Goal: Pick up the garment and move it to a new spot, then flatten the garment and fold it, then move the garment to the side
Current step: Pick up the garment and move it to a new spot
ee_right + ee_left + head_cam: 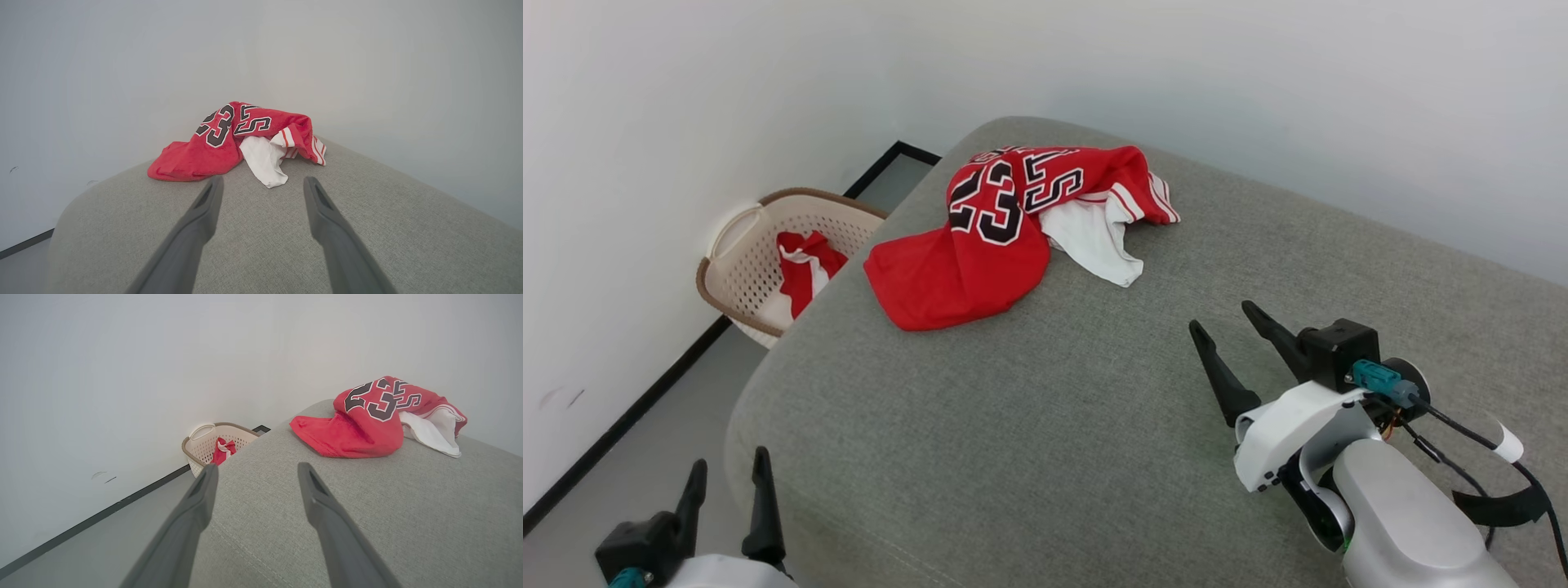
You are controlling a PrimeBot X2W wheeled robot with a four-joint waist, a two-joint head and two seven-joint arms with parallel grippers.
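the red bulls jersey (980, 245) lies crumpled in a heap on the far left part of the grey upholstered seat (1054, 425), close to its back edge and the wall corner. the black "23" print faces up. a white sleeve (1094, 237) spills out to the right, and a plain red flap reaches toward the seat's left edge. nothing touches it. past that edge, on the floor, a beige perforated basket (737, 269) holds another red-and-white cloth (800, 269), which is not the one to take.

the step in hand looks like the first pick-up. it should go best with two grips set well apart, the red flap on the left and the striped sleeve side on the right. that way the shirt opens as it rises rather than lifting as a lump.

the left pincer (729, 461) sits low at the seat's near left corner, fingers spread wide and empty. the right pincer (1223, 317) hovers over the seat's right middle, angled toward the jersey, also wide and empty, well apart from it.
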